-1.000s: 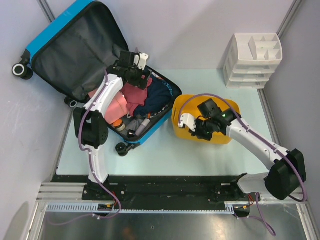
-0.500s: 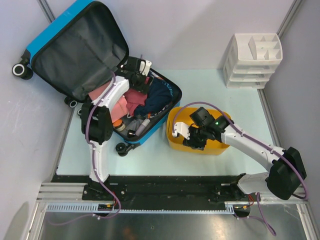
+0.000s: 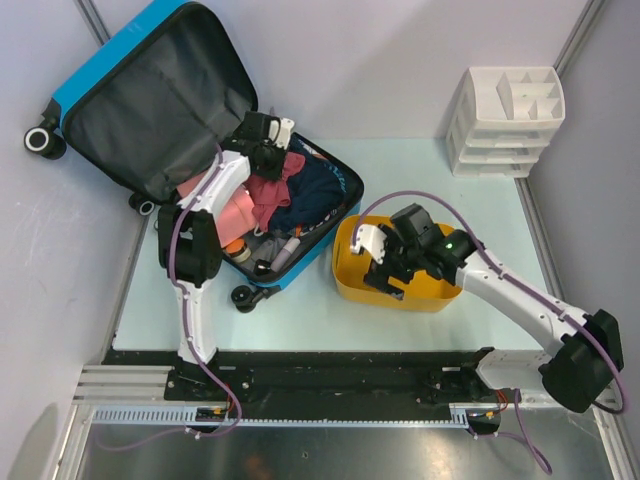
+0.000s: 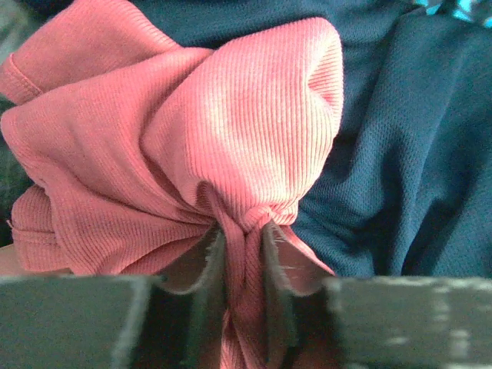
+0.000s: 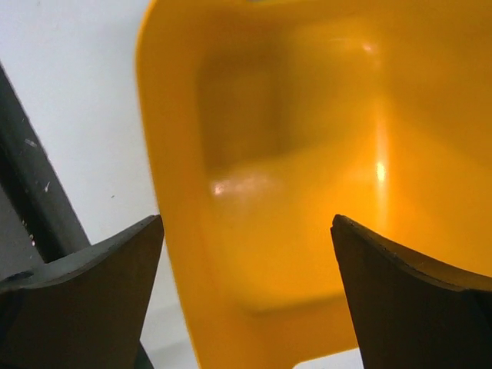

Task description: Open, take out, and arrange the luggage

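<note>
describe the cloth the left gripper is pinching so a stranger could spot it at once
Start at the open blue luggage on the left of the table. In its base, packed with clothes, the left gripper pinches a bunched coral-pink garment. Its ribbed knit and warm colour set it apart from the dark navy mesh fabric beside it.
</note>
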Motion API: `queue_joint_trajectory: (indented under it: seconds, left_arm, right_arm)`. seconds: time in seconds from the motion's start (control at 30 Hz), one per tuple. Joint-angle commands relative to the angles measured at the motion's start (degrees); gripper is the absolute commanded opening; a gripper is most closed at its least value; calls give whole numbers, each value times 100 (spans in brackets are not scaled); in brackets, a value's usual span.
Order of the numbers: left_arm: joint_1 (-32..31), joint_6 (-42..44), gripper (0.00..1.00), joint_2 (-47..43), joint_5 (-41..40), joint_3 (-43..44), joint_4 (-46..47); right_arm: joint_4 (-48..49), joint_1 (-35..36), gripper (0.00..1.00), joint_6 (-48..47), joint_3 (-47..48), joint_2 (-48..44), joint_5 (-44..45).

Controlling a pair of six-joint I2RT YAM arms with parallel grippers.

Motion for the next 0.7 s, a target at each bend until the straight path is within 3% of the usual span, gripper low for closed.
queue_joint_trajectory:
  seconds: [0.0,0.1,0.13,0.33,0.67]
  left_arm:
    - [206,-200,17,-463,881,-37,38]
    - [250,-200,1,-507,1084,7,29]
    - [259,-200,0,-542,1171,7,29]
    - [259,-156,0,-780,1620,-19,56]
    - [241,239,0,-1263,1638,165,161]
  right_arm:
    - [379,-399,96,547,473,-277,-137]
    - [466,-680,96,705,588,-286,-322]
    - [484,-742,96,732,597,-286,-331]
    - [563,-1146,96,934,650,-338,-418]
    - [624,-1287,96,1022,650,-321,-427]
